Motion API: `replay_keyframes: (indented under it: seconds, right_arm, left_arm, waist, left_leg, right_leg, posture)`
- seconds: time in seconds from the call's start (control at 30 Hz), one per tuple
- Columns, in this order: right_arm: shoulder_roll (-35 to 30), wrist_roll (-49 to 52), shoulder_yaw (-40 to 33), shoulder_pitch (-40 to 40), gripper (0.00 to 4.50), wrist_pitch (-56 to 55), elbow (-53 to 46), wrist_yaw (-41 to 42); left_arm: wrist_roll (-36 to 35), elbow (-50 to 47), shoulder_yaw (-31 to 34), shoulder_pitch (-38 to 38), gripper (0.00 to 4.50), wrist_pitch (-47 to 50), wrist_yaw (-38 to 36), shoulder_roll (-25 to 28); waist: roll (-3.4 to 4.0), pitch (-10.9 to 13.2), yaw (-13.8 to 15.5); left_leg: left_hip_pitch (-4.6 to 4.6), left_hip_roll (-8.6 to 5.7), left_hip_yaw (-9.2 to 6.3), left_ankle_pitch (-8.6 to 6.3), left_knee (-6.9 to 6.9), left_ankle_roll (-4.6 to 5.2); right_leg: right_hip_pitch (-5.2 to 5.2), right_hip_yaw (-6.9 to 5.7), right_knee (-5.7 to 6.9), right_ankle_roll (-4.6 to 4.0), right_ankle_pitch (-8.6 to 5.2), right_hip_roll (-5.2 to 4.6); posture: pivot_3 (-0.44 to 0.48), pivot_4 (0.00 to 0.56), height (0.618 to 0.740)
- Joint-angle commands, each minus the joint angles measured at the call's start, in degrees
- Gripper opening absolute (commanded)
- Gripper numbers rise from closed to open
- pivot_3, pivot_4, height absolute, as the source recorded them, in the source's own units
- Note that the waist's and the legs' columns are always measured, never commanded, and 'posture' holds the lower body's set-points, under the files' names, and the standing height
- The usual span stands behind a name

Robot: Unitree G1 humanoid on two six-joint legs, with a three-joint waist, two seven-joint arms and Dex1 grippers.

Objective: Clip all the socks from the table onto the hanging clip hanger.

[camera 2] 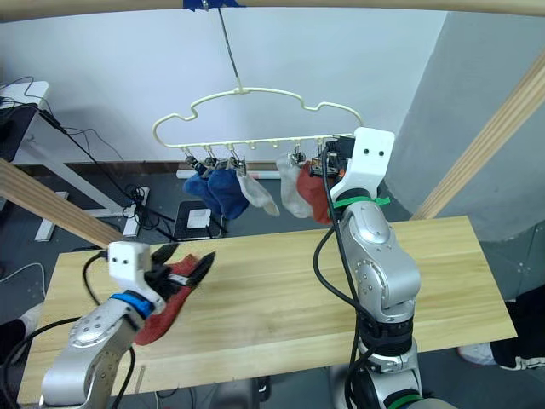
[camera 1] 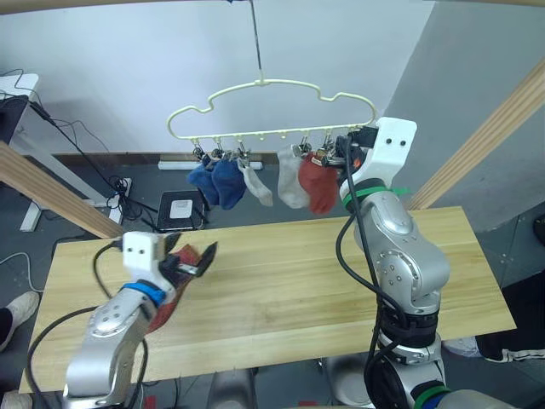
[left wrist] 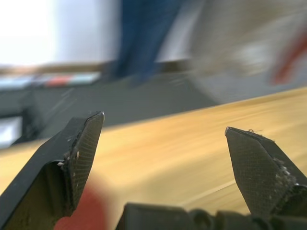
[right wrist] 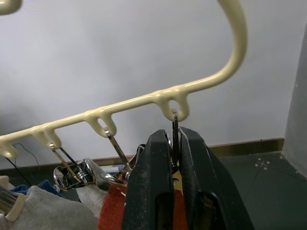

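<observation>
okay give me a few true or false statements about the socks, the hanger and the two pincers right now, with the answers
1. Five socks hang from the pale yellow wavy wire clip hanger. True.
2. One rust-red ankle sock lies on the pale wooden plank table. True.
3. The left pincer is shut on a blue sock. False: it is open, just above the red sock.
4. The right pincer hangs open over the table. False: it is shut on a small metal clip at the hanger.

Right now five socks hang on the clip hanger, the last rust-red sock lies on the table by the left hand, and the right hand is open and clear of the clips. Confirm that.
Not quite. The right hand is shut on a clip of the clip hanger, as the right wrist view shows. The rest stands: five socks hang there, and the last rust-red sock lies on the table by the open left hand.
</observation>
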Motion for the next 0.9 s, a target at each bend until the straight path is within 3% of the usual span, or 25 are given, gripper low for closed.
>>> replay_keyframes:
  seconds: [0.03,0.17,0.7,0.9]
  right_arm:
    - [2.02,0.40,0.35,-2.43,0.00,-1.17,-2.14,-0.06]
    - [1.90,0.36,0.39,-2.58,0.00,-1.05,-2.13,0.01]
    - [1.70,0.11,0.90,-2.90,0.00,-0.65,-2.32,0.10]
    - [1.61,-0.13,1.10,-2.90,0.00,-0.50,-2.50,-0.05]
  left_arm:
    - [2.01,4.32,0.51,0.86,4.48,1.14,0.30,1.70]
    - [5.37,8.62,0.24,0.80,4.48,-1.80,0.75,2.54]
    - [3.60,18.89,0.33,-3.47,4.48,5.39,-2.06,2.40]
    - [4.08,18.93,0.17,-3.35,2.88,6.59,-1.85,2.14]
  waist:
    - [0.00,0.00,-0.01]
    - [-0.01,0.00,-0.03]
    - [0.03,-0.03,-0.18]
    - [0.08,-0.05,-0.19]
  left_leg:
    - [0.00,-0.01,0.02,0.00,0.00,0.00]
    - [-0.01,-0.01,0.01,0.00,-0.03,-0.01]
    - [0.04,0.01,-0.01,0.00,-0.06,-0.01]
    - [0.05,0.01,-0.03,0.00,-0.06,-0.01]
  right_leg:
    - [0.00,0.01,-0.01,0.00,0.00,0.00]
    - [-0.01,0.02,-0.03,0.00,0.00,-0.03]
    - [-0.02,0.05,0.01,-0.01,0.00,-0.07]
    - [-0.02,0.07,0.01,0.00,0.00,-0.10]
  posture:
    - [-0.229,0.290,0.740]
    - [-0.241,0.289,0.740]
    - [-0.251,0.289,0.740]
    - [-0.253,0.291,0.740]
